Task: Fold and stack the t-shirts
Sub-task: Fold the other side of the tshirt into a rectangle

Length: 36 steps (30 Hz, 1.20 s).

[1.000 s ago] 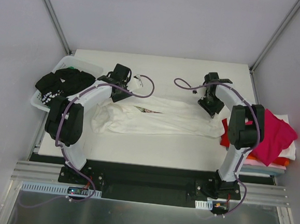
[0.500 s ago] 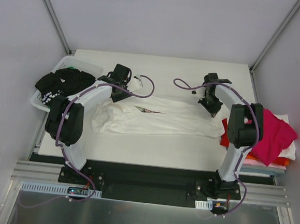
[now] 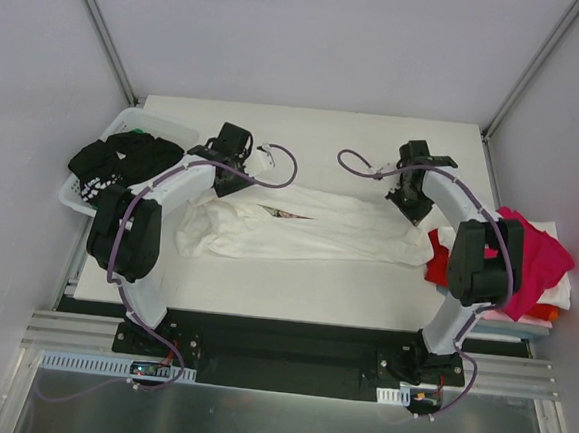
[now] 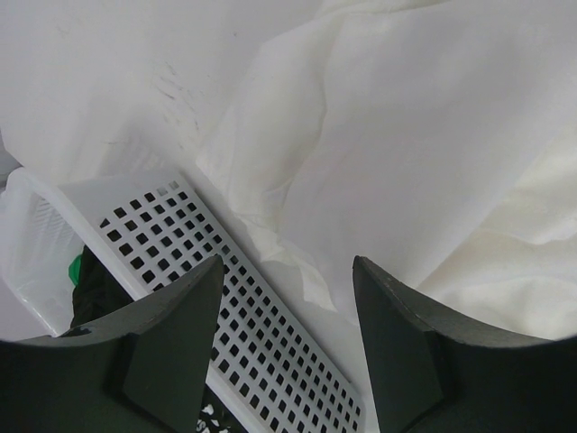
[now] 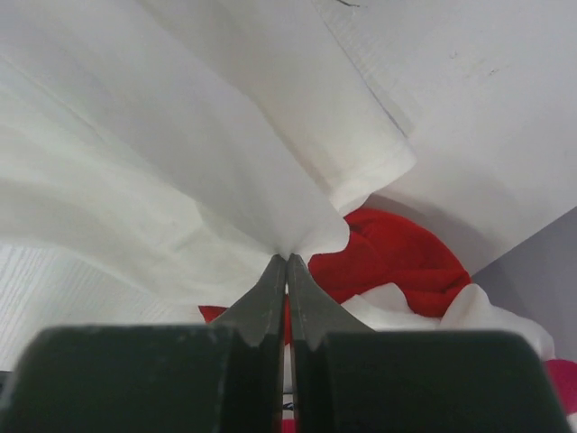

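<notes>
A white t-shirt lies crumpled lengthwise across the middle of the table, with a bit of floral print showing in a fold. My right gripper is at its right end. In the right wrist view that gripper is shut on a pinched edge of the white cloth. My left gripper hovers at the shirt's left end. In the left wrist view it stands open over the cloth's edge, holding nothing.
A white perforated basket at the left holds a black shirt; its rim lies under my left fingers. A pile of magenta, red and orange shirts sits at the table's right edge.
My right gripper has closed onto the white shirt's right edge, and the right arm's elbow has swung outward to the right. The left arm has stayed put.
</notes>
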{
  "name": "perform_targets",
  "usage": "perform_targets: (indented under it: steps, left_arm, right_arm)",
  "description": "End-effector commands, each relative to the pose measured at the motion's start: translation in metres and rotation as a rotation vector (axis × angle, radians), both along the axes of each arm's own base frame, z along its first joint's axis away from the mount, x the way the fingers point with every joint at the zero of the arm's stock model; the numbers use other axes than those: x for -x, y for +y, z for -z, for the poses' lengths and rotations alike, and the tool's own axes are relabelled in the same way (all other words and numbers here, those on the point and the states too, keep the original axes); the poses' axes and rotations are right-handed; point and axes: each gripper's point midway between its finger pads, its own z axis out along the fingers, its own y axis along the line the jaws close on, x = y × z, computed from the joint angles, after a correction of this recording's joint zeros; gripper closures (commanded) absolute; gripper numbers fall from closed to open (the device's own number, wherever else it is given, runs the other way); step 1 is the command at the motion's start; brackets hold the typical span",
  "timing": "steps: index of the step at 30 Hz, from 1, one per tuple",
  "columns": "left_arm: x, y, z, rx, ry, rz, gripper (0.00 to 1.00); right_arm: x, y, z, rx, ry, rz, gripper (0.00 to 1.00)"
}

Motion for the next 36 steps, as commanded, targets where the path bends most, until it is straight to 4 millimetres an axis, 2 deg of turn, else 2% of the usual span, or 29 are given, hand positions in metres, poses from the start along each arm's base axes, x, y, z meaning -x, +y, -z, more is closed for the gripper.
perform_targets:
  steps: [1, 7, 17, 22, 25, 30, 36]
  left_arm:
    - [-0.015, 0.002, -0.019, 0.021, -0.049, -0.025, 0.41]
    - [-0.03, -0.007, -0.022, 0.076, -0.057, -0.05, 0.39]
    - [-0.048, -0.014, -0.006, 0.103, -0.036, -0.1, 0.34]
    - [-0.058, -0.022, -0.012, 0.14, -0.044, -0.111, 0.3]
    - [-0.059, -0.028, -0.015, 0.178, -0.037, -0.12, 0.29]
    - [-0.049, -0.04, -0.012, 0.265, 0.01, -0.146, 0.25]
    - [-0.031, -0.044, 0.01, 0.309, 0.091, -0.198, 0.23]
  right_arm:
    - [0.023, 0.009, -0.021, -0.019, -0.022, -0.009, 0.99]
    - [0.041, 0.018, -0.02, -0.013, 0.002, -0.022, 0.99]
    - [0.064, 0.02, 0.001, 0.019, 0.058, -0.036, 0.99]
    - [0.077, 0.022, 0.01, 0.026, 0.089, -0.032, 0.99]
    - [0.081, 0.021, 0.013, 0.023, 0.1, -0.019, 0.99]
    - [0.087, 0.023, 0.016, 0.029, 0.11, -0.01, 0.99]
    - [0.088, 0.026, 0.015, 0.032, 0.093, -0.003, 0.99]
